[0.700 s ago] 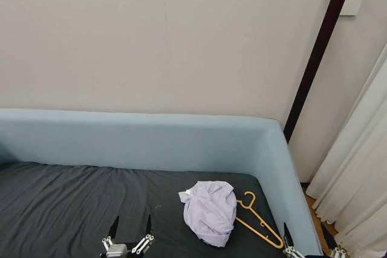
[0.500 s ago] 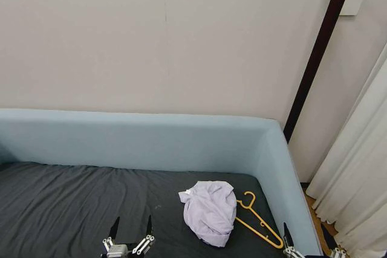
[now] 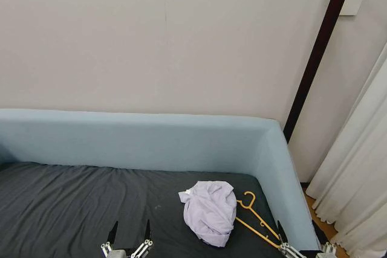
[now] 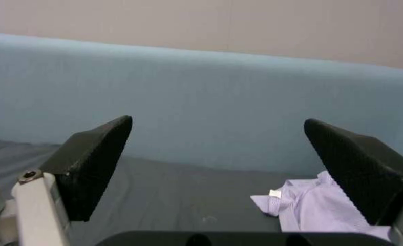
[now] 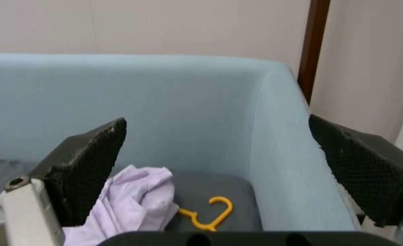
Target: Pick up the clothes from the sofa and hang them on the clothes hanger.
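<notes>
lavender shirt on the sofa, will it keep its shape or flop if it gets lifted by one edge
Probably floppy: the lavender shirt lies in a crumpled heap, so it would likely unfurl and hang. It looks thin, so probably light. A push may bunch it on the dark seat cover or nudge the yellow hanger beside it.

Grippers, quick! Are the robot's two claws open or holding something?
Left gripper: open, holding nothing.
Right gripper: open, holding nothing.

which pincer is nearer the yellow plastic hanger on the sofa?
Right. The right pincer hovers just beside the yellow plastic hanger; the left pincer is farther off, beyond the crumpled lilac shirt.
</notes>
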You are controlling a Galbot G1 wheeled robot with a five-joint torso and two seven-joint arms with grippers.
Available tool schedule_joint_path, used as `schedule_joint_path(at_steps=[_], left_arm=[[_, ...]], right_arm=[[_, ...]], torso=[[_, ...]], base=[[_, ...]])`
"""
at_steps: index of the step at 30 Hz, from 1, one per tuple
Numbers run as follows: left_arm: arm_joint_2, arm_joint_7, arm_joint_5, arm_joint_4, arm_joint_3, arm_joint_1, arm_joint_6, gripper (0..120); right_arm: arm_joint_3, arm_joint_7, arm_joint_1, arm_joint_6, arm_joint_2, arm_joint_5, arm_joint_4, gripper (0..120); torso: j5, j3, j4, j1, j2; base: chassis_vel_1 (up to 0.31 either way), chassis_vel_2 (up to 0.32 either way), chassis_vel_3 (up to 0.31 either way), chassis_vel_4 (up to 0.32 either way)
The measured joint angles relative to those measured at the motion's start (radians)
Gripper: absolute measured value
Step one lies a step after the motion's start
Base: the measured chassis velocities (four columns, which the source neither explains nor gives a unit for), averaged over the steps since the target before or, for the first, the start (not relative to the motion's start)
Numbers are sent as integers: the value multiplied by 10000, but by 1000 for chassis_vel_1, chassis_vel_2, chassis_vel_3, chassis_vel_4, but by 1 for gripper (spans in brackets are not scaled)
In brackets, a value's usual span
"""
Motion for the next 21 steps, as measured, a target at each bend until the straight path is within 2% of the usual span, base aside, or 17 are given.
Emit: schedule_joint_path(at_steps=[3, 8, 11, 13, 14, 18, 19, 21], left_arm=[[94, -1, -8, 195, 74, -18, -72, 99], [78, 3, 2, 303, 170, -39, -97, 100], [57, 5, -13, 400, 295, -92, -127, 100], [82, 9, -6, 435, 330, -111, -127, 100], [82, 9, -6, 435, 330, -111, -127, 100], [69, 10, 3, 443, 235, -69, -128, 100], [69, 10, 3, 443, 235, -69, -128, 100], [68, 11, 3, 445, 203, -67, -127, 100]], right_arm=[[-4, 221, 145, -763, -597, 846, 97, 100], [112, 389, 387, -1564, -1058, 1769, 214, 100], [92, 347, 860, -2438, -1708, 2605, 185, 100], [-120, 247, 1415, -2980, -2204, 3039, 15, 100], [-120, 247, 1415, -2980, -2204, 3039, 15, 100], [-1094, 14, 3269, -4113, -3468, 3952, -529, 100], [-1094, 14, 3269, -4113, -3468, 3952, -529, 100], [-1839, 22, 4174, -4520, -3938, 4295, -839, 100]], torso=[[0, 0, -4, 0, 0], [-1, 0, -6, 0, 0], [-1, 0, -2, 0, 0], [0, 0, -9, 0, 0], [0, 0, -9, 0, 0], [0, 1, -1, 0, 0], [0, 1, -1, 0, 0], [0, 1, -1, 1, 0]], base=[[0, 0, 0, 0], [0, 0, 0, 0], [0, 0, 0, 0], [0, 0, 0, 0], [0, 0, 0, 0], [0, 0, 0, 0], [0, 0, 0, 0], [0, 0, 0, 0]])
